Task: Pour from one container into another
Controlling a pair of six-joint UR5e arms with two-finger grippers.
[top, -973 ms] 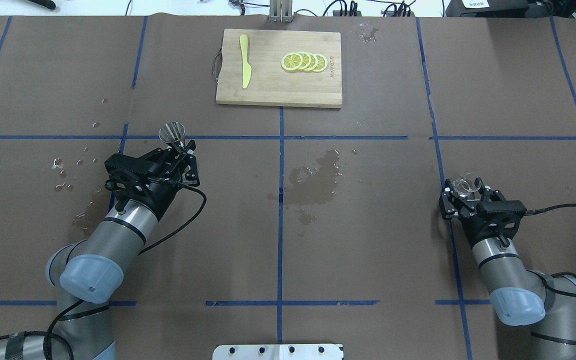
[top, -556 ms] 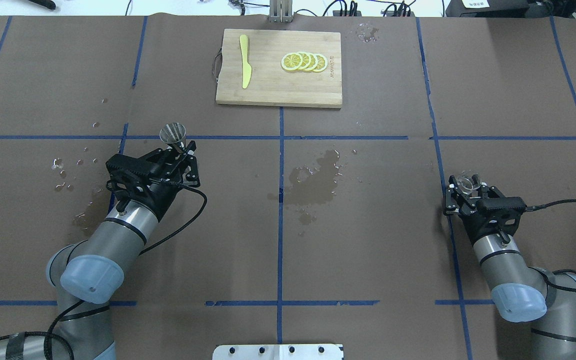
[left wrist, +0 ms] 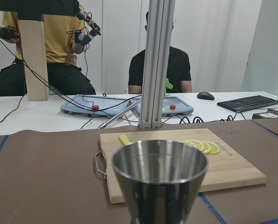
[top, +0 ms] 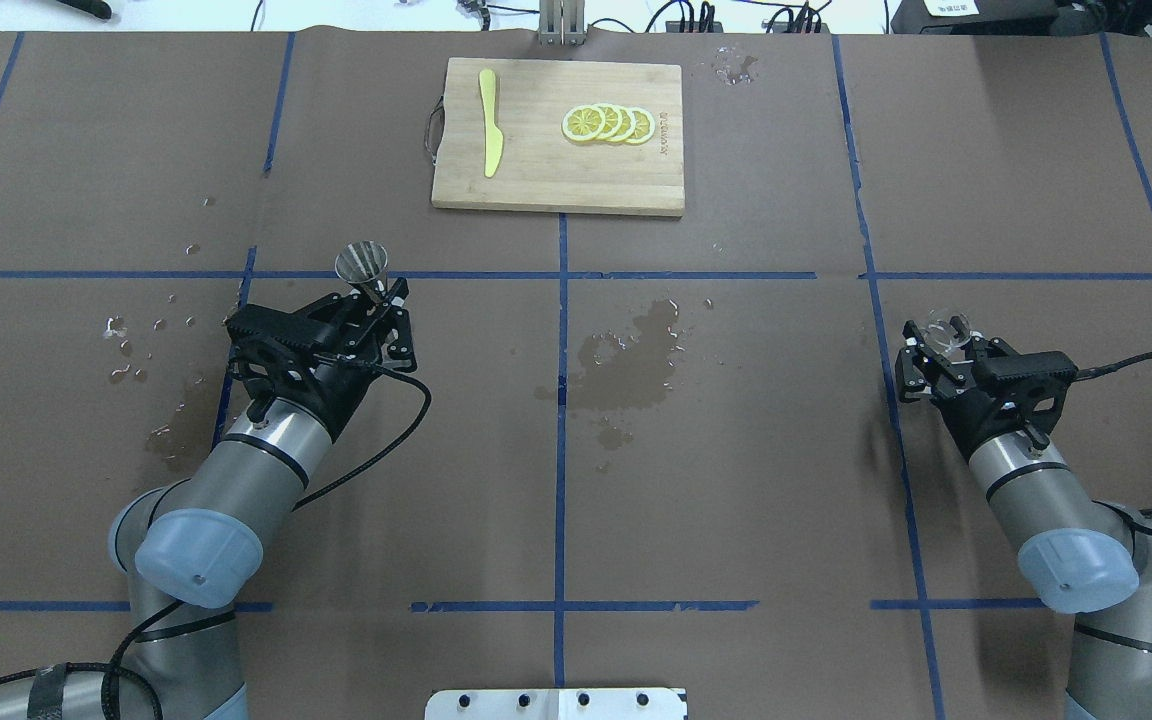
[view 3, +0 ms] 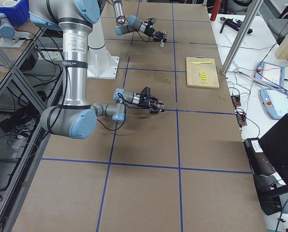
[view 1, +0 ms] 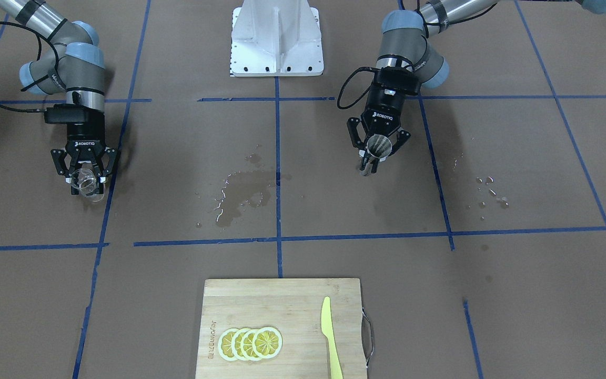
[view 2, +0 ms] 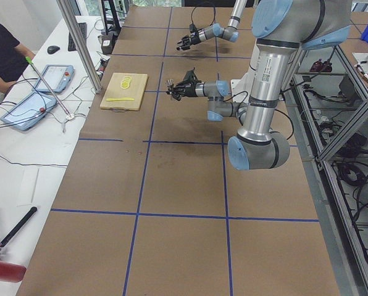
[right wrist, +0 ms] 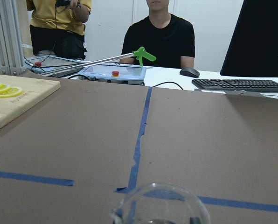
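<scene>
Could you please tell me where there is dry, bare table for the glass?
The widest dry patch lies between the puddle and the right gripper, which holds the glass. The squares nearest the robot's base are bare too. Wet or crowded: the centre, the droplets beside the left gripper and its cup, and the cutting board.

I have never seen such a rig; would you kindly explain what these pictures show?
Two grey robot arms stand at a table covered in brown paper with blue tape lines. Two pictures look down from above, two from the table's ends, and two from cameras on the wrists. The left gripper holds a cone-shaped steel cup; the right gripper holds a small clear glass. Across from the robot lies a wooden cutting board with yellow lemon slices and a yellow plastic knife. A wet patch marks the middle.
</scene>
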